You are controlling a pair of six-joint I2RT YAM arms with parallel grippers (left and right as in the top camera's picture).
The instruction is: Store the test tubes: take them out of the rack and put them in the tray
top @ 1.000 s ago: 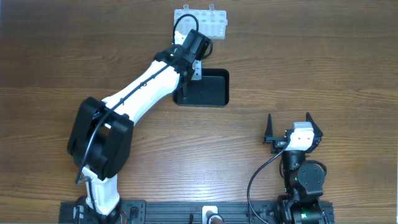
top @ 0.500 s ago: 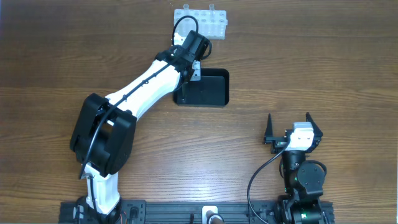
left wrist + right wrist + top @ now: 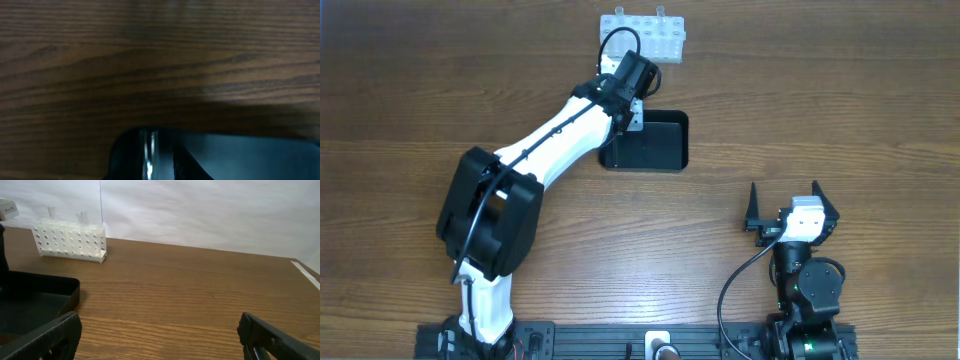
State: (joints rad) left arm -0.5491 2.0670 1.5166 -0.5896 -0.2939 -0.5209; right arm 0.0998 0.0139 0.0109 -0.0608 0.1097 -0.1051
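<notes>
Found two test tubes [image 3: 80, 217] left in the rack [image 3: 70, 242] and seemingly one in the black tray [image 3: 660, 150]; noted right jaws spread, could not judge left jaws.

The bench [image 3: 840, 100] in front of me is a brown wood-grain surface. In the top view its grain runs from side to side across the whole frame, with lighter and darker bands alternating. In my left wrist view the same surface shows close up, with dark streaks in the grain and a soft shadow across the part nearest the camera. In my right wrist view the bench extends back to a white wall [image 3: 210, 210], which meets it along a straight line. A thin vertical line [image 3: 101, 200] runs down that wall. A pale strip [image 3: 306, 274] lies on the bench near its far edge, set at an angle to the grain.
</notes>
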